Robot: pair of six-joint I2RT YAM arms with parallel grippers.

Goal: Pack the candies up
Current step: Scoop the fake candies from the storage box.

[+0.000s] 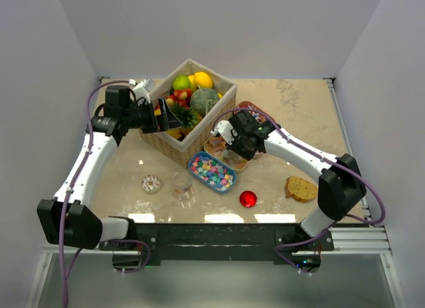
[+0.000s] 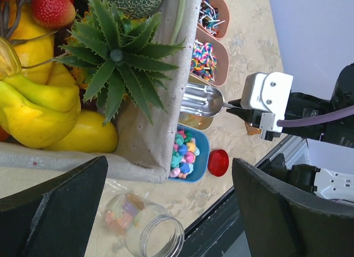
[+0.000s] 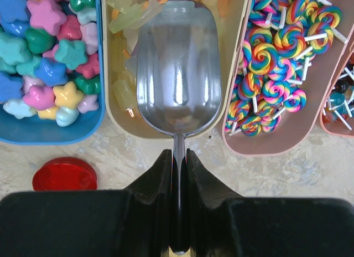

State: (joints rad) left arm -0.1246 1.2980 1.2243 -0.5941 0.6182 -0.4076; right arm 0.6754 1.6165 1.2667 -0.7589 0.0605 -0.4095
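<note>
Right pincer [image 3: 178,157]: pressed together on the thin handle of a metal scoop [image 3: 177,74]. Scoop bowl lies in the cream tray [image 3: 218,127], among pale yellow-orange gummies [image 3: 123,16].

Left pincer [image 2: 170,174]: fingers spread, holding nothing, over the near edge of the wicker basket [image 2: 149,135] of toy fruit.

Blue tray [image 3: 55,136]: just beside the cream tray, filled with pastel star candies [image 3: 50,52].

Pink tray [image 3: 276,149]: on the cream tray's other side, filled with rainbow swirl lollipops [image 3: 276,63].

Glass jar [image 2: 146,232]: lidless, on the desk [image 1: 299,109] near the blue tray, a few pastel pieces inside.

Red lid [image 3: 64,175]: flat on the desk, near the blue tray.

Sprinkled doughnut [image 1: 151,184]: beside the jar.

Bread slice [image 1: 301,188]: well apart, at the right.
</note>
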